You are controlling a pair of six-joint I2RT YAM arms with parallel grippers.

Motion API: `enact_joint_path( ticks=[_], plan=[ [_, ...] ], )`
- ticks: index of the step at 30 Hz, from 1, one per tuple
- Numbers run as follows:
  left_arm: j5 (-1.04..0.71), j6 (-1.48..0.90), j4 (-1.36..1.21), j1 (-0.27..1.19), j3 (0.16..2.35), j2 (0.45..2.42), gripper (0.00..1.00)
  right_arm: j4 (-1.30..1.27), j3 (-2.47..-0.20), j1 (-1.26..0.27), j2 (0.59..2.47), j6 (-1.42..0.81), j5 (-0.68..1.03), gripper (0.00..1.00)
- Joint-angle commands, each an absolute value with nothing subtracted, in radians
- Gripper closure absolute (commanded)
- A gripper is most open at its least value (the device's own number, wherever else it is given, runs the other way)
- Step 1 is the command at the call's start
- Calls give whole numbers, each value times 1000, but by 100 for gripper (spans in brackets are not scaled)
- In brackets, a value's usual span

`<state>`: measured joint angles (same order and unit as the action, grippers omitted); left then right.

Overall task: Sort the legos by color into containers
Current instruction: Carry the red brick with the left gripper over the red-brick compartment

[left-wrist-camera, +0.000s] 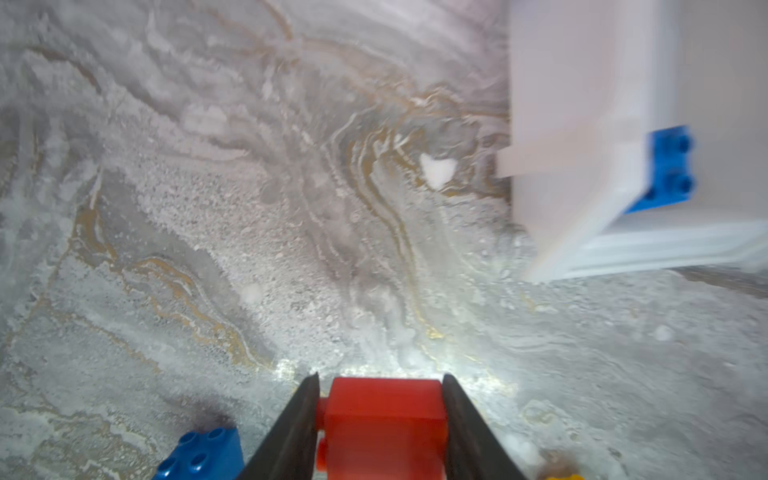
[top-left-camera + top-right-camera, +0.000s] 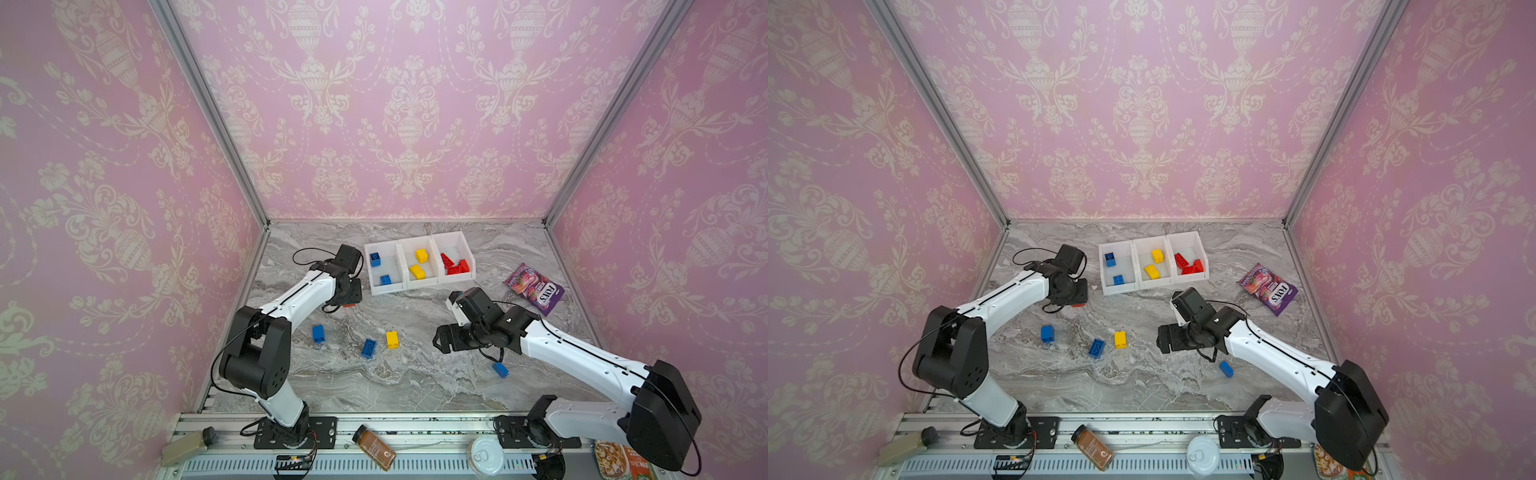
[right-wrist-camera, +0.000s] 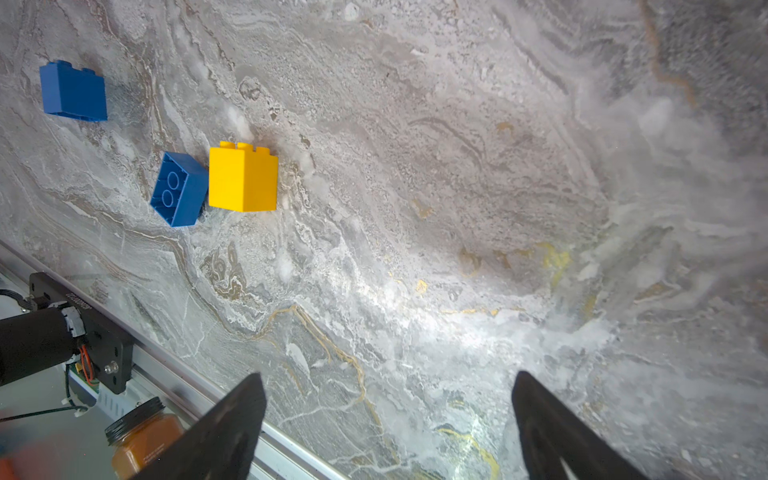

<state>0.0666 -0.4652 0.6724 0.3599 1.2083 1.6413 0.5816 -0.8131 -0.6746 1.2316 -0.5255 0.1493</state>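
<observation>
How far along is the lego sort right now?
Done: the containers hold two blue bricks, two yellow bricks and a red pile, one colour each. In hand: left gripper clamps a red brick; right gripper is open, empty. Left: three loose blue bricks and one loose yellow brick.

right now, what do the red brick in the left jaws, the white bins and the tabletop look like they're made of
The red brick: moulded plastic, smooth, faintly glossy; uniform colour, round studs. The white bins: plastic, likely; thin, smooth, even white walls. The tabletop: grey veined marble look; real stone or printed laminate, cannot tell.
</observation>
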Motion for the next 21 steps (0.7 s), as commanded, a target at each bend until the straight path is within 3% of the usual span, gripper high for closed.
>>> enact_joint_path(
  ticks=[1, 21],
  plan=[
    [81, -473, 735, 423, 1312, 1603, 58, 568, -794, -662, 1190, -553, 136, 6],
    [-156, -431, 551, 610, 1899, 2046, 58, 576, -773, -623, 1081, -590, 135, 5]
  ],
)
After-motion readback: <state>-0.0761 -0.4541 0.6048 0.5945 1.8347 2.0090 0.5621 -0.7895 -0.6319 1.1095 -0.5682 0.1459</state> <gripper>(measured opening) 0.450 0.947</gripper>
